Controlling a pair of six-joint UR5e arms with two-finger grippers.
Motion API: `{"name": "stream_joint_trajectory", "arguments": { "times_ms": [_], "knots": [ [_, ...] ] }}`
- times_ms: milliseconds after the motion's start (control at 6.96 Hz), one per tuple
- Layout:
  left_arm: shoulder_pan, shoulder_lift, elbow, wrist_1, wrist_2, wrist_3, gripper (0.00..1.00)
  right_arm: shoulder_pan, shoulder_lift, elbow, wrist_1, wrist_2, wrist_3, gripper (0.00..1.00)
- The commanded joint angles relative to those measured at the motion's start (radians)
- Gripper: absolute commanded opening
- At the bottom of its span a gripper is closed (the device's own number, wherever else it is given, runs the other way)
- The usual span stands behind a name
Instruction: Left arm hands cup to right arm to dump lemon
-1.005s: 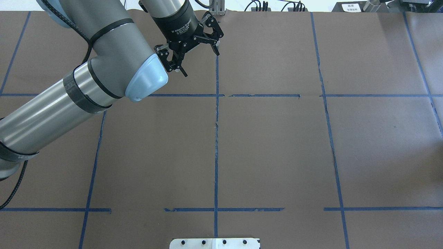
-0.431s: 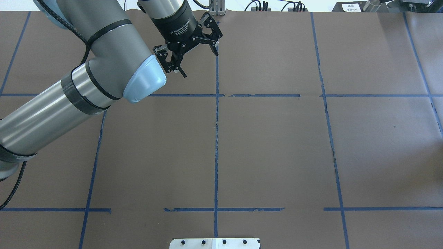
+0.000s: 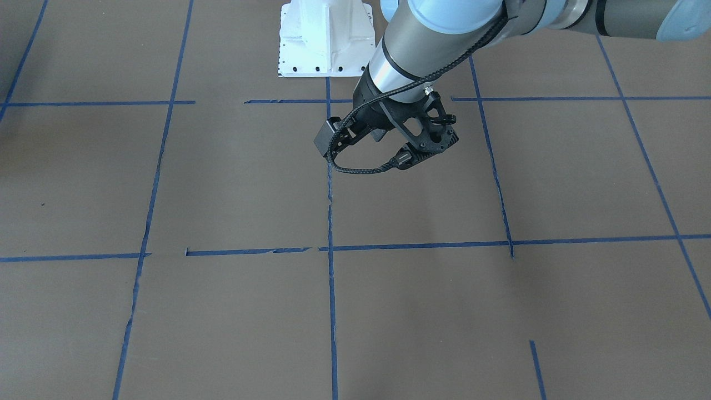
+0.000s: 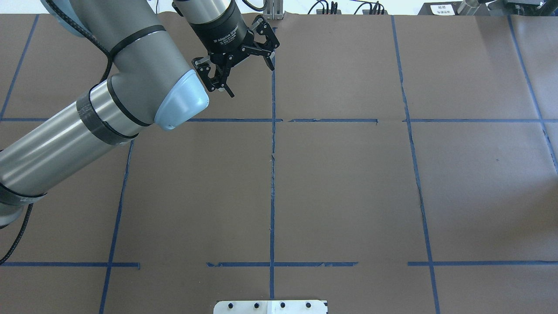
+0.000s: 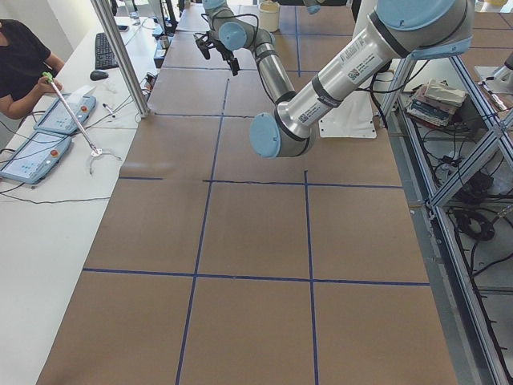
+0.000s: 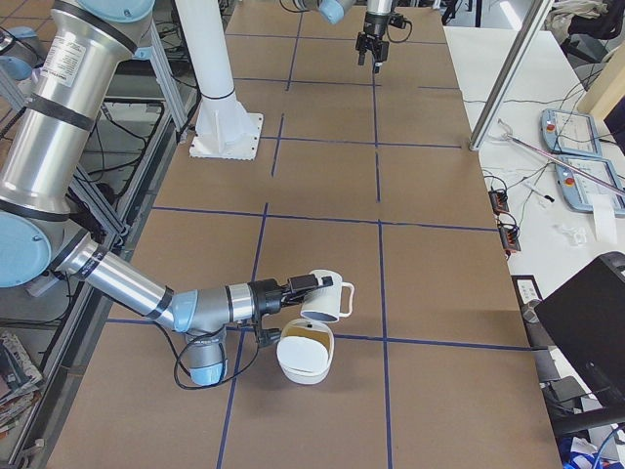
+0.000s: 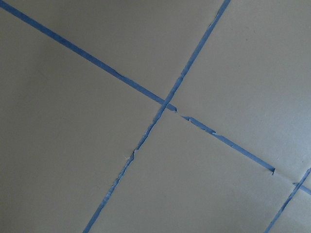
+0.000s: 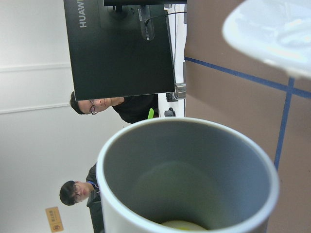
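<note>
Exterior right view: right claw (image 6: pixel 305 289) held the cup (image 6: pixel 327 299), which was tilted in the air close by 1 white bowl (image 6: pixel 305 360) on the surface (image 6: pixel 439 293). Right wrist view: lemon (image 8: pixel 182 225) lay inside the cup. Overhead view: left claw (image 4: pixel 252 80) had its fingers spread wide and held nothing, over the far centre.

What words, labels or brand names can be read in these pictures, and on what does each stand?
"2F Adaptive Gripper": white print on the black body of the left gripper; finer lines beneath unreadable.
"HUA", cut off by the frame edge: on the black flat monitor.
Too small or blurred: white sticker on the left arm's grey tube; white label beyond the table's far edge; orange sign on the wall.
</note>
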Motion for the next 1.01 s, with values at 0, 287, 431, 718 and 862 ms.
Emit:
{"name": "stream_joint_trajectory", "arguments": {
  "times_ms": [0,287,431,718,862],
  "knots": [
    [0.000,-0.003,-0.004,0.000,0.012,0.000,1.00,0.000,0.002,-0.067,0.128,-0.055,0.278,0.03],
    [0.002,-0.003,-0.004,0.000,0.012,0.000,1.00,-0.002,0.004,-0.081,0.153,-0.057,0.426,0.03],
    [0.002,-0.004,-0.005,0.000,0.012,-0.002,1.00,0.000,0.005,-0.079,0.155,-0.057,0.476,0.03],
    [0.002,-0.004,-0.007,0.000,0.013,-0.002,1.00,0.000,0.011,-0.078,0.155,-0.057,0.524,0.03],
    [0.002,-0.006,-0.005,0.000,0.013,-0.002,1.00,0.000,0.013,-0.069,0.152,-0.057,0.527,0.03]
  ]
}}
